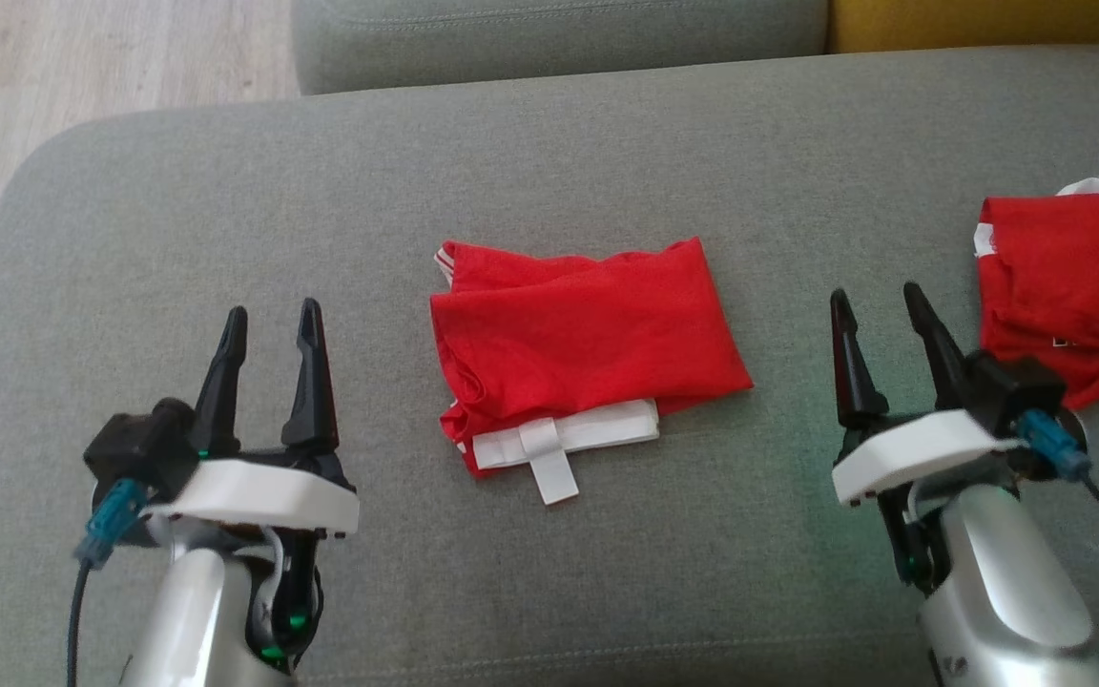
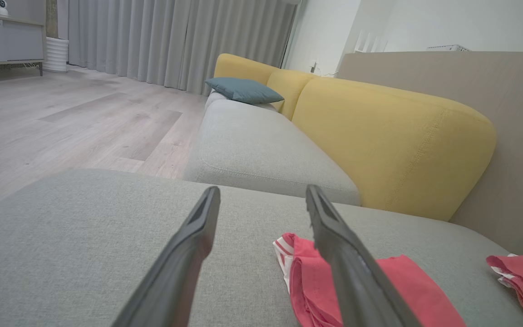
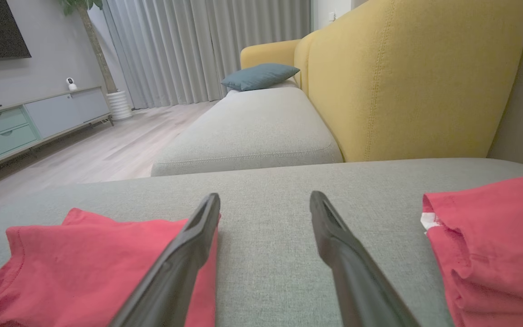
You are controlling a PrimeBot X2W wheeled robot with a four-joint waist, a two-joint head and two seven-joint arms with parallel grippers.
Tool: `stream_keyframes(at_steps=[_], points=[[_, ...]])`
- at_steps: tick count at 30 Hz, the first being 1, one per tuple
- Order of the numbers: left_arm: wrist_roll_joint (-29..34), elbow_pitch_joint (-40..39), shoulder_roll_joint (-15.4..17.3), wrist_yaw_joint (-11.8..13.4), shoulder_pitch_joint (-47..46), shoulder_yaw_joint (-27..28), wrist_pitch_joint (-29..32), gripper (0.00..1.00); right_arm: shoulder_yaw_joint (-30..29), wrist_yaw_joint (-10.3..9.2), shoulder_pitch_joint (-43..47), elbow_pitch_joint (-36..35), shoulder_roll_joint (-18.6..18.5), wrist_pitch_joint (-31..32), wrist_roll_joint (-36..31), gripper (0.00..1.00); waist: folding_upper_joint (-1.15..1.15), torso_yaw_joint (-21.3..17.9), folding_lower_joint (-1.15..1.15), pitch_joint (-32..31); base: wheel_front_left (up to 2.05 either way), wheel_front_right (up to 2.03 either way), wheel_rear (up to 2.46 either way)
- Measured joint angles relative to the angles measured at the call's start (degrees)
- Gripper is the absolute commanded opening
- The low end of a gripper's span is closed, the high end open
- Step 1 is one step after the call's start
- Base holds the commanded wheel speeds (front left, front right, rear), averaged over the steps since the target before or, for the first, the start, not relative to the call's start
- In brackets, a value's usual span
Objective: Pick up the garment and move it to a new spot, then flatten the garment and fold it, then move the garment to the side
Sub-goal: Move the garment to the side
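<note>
Left pincer [image 1: 273, 307] and right pincer [image 1: 874, 291] both hover spread and empty over the grey sofa seat [image 1: 549, 162], the folded red garment [image 1: 578, 334] lying flat between them, touching neither, white trim at its near edge, and a second red cloth [image 1: 1074, 286] just beyond the right one.

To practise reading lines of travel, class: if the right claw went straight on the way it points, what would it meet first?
The right claw points between the folded garment and the second red garment, missing both. Ahead lies bare grey cushion; it probably grazes that first, though height is unclear.
</note>
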Motion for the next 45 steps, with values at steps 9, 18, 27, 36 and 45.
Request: stream_keyframes(at_steps=[9, 18, 27, 36, 45], points=[[0.2, -0.1, 0.0, 0.0, 0.4, 0.1, 0.0, 1.0, 0.7, 0.0, 1.0, -2.9, 0.1, 1.9, 2.7, 1.0, 0.0, 0.3, 0.0, 0.0, 0.0, 0.0, 0.0], [0.2, 0.7, 0.0, -0.1, 0.2, -1.1, 0.0, 1.0, 3.1, 0.0, 1.1, 2.1, 0.2, 9.3, 10.2, 1.0, 0.0, 3.3, 0.0, 1.7, 0.0, 0.0, 0.0], [0.2, 1.2, 0.0, -0.1, -1.0, -2.0, 0.0, 1.0, 4.8, 0.0, -4.9, 8.8, 0.2, 10.6, 14.0, 1.0, 0.0, 6.4, 0.0, 5.0, 0.0, 0.0, 0.0], [-0.4, 0.2, 0.0, -0.4, -4.1, -2.1, 0.0, 1.0, 6.7, 0.0, -11.5, 16.9, 0.2, 10.3, 13.5, 1.0, 0.0, 8.6, 0.0, 9.3, 0.0, 0.0, 0.0], [0.2, 0.1, 0.0, -0.5, -5.2, -1.8, 0.0, 1.0, 11.3, 0.0, -15.6, 22.0, 0.0, 6.6, 9.9, 0.0, 0.0, 6.9, 0.0, 10.0, 0.0, 0.0, 0.0]])
